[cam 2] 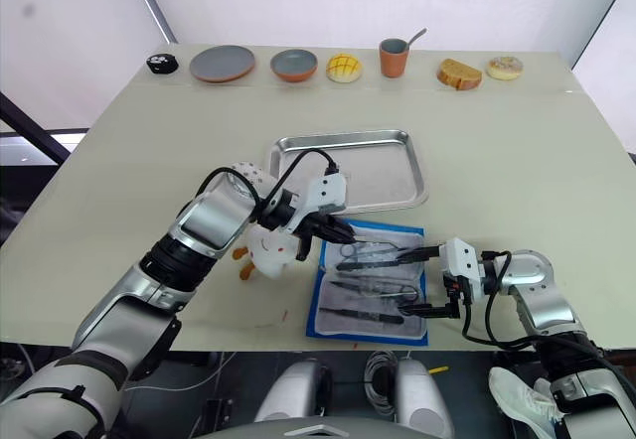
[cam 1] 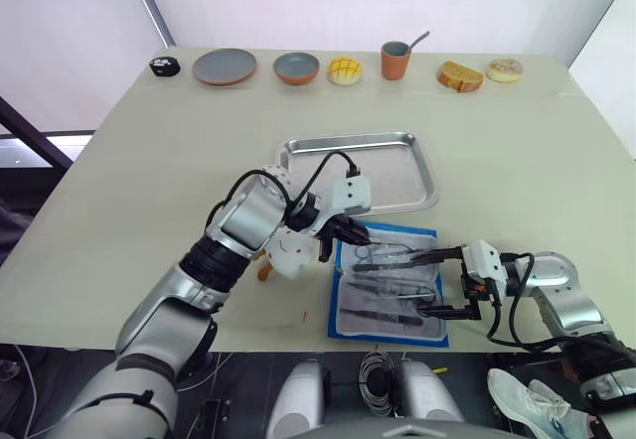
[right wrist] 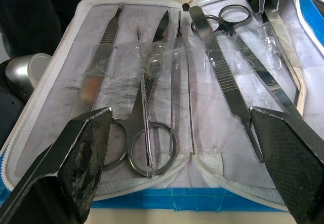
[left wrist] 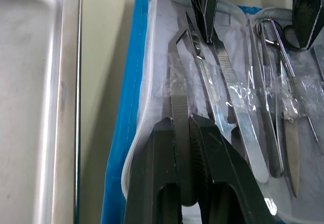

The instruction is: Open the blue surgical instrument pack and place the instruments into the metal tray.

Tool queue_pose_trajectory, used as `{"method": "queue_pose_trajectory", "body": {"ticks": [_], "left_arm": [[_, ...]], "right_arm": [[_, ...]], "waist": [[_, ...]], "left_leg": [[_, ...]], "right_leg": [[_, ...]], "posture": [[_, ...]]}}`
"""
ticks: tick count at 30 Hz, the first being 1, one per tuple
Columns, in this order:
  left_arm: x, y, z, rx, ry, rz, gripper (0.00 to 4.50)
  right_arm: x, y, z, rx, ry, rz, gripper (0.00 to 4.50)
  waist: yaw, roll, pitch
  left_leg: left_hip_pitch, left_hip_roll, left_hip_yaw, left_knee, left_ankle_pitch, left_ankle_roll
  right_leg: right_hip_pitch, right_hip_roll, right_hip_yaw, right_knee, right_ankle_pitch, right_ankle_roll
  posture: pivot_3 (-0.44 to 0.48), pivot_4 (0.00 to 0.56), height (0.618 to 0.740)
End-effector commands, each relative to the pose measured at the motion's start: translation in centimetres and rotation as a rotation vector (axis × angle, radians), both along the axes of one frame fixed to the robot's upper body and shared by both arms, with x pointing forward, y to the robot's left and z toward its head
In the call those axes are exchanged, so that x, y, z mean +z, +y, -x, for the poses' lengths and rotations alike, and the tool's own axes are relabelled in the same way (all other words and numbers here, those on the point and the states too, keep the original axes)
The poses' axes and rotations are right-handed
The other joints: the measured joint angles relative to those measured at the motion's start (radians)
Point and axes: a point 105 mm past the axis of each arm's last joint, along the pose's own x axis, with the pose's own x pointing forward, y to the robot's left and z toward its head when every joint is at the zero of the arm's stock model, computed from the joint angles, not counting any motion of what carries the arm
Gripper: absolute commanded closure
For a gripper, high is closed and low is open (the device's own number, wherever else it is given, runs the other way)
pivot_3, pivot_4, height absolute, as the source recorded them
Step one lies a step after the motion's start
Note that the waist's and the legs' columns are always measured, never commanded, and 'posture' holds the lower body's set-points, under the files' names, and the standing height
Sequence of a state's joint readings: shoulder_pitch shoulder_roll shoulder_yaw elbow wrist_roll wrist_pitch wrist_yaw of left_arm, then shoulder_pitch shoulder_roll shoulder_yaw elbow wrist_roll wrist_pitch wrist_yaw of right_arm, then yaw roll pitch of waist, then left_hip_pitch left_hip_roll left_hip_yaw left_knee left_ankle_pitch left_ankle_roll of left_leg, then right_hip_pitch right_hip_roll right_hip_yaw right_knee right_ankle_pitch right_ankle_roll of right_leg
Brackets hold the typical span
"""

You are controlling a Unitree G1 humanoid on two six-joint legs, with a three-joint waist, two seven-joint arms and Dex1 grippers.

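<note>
**A:** Left gripper (cam 1: 343, 228) is at the far edge of the blue surgical instrument pack (cam 1: 390, 282); its two black fingers (left wrist: 152, 178) are closed on one slim flat instrument (left wrist: 180, 107), which I see between them in the left wrist view; I think it grips the end because the rest of the tool is under a clear plastic band and must slide out.

**B:** And the pack, where does it lie?

**A:** It lies unfolded on the table (cam 1: 129, 181), near the front edge, just in front of the metal tray (cam 1: 360, 171); the white inner layer faces up, so all the instruments (right wrist: 172, 82) are reachable; scissors with ring handles, clamps and tweezers lie side by side in their bands.

**B:** What does the right gripper (cam 1: 447, 282) do?

**A:** Its fingers (right wrist: 81, 158) stand wide apart, one at each side of the pack's right end, and hold nothing; in my judgement it is placed so to keep the sheet down while the other arm pulls, or to take a next tool; I cannot say which.

**B:** Is the tray ready?

**A:** It looks empty, and it is close beyond the pack, so the carry is short; a white plush toy (cam 1: 286, 250) lies under the left arm, touching the pack's left side or just beside it; plates, a cup and bread are along the far edge, well apart.
</note>
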State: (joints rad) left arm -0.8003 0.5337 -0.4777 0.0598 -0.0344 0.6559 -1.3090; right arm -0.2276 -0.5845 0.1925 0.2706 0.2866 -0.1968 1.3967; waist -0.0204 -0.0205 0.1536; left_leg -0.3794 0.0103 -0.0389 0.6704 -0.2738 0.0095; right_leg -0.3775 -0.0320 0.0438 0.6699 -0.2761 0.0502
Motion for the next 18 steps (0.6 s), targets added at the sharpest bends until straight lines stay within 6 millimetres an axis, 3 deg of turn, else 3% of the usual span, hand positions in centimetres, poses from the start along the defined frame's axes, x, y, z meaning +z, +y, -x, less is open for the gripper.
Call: {"method": "queue_pose_trajectory", "body": {"ticks": [1, 18], "left_arm": [[2.3, 0.0, 0.0, -0.022, -0.057, 0.030, 4.45], [2.9, 6.8, 1.6, 0.081, -0.049, -0.029, 4.45]], "right_arm": [[-3.8, -0.3, 1.4, 0.000, 0.131, 0.132, 0.00], [-3.8, -0.5, 1.1, -0.011, 0.131, 0.126, 0.00]], "waist": [[-0.001, 0.000, 0.000], [-0.016, 0.000, 0.000]], "left_leg": [[0.000, 0.000, 0.000, 0.000, 0.000, 0.000], [0.000, 0.001, -0.002, -0.001, 0.000, 0.000]], "right_leg": [[0.000, 0.000, 0.000, 0.000, 0.000, 0.000], [0.000, 0.000, -0.001, 0.000, -0.001, -0.001]], "posture": [[0.000, 0.150, 0.740], [0.000, 0.150, 0.740]]}}
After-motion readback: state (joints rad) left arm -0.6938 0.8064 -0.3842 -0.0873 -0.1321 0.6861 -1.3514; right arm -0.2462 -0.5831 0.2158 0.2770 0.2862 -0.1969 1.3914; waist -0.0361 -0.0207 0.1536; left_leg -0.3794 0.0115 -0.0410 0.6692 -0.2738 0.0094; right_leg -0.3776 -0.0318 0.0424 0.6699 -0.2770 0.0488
